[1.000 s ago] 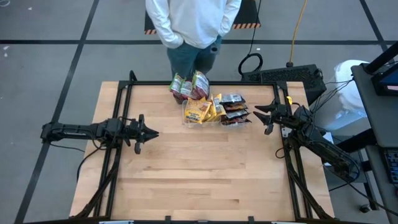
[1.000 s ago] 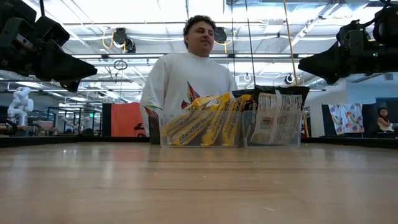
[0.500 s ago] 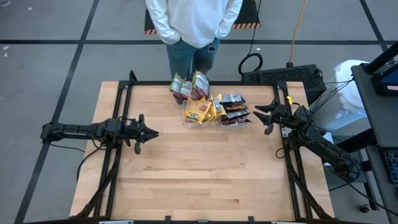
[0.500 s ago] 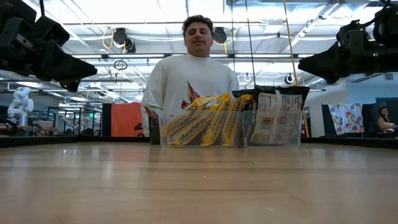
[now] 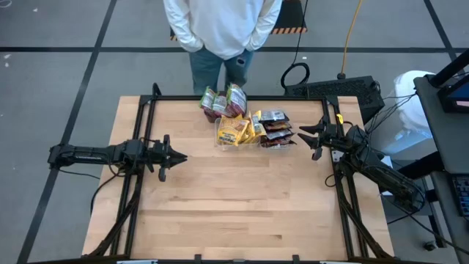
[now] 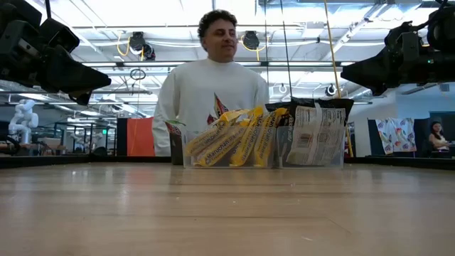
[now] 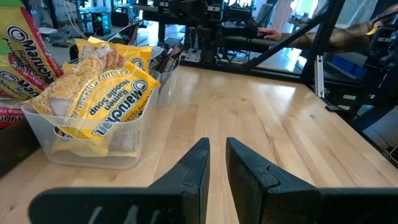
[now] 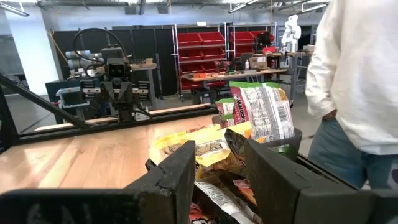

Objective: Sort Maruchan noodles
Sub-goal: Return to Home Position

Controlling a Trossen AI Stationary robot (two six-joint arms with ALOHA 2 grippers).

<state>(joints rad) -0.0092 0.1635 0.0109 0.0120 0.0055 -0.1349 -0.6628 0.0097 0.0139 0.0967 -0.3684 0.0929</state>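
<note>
Sorting looks finished or paused: the Maruchan noodles (image 5: 249, 125) sit grouped by colour at the desk's far edge, yellow packets reading "Maruchan Noodle Soup", while the left gripper (image 5: 178, 156), narrowly parted, and the right gripper (image 5: 303, 134), wider apart, both hold nothing

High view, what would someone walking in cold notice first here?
The cluster of Maruchan noodles at the table's far edge: yellow packets standing in a clear tub, dark packets beside them, green-edged ones behind. A person in a white top stands just past them, while the left hand and right hand hover empty at either side.
</note>
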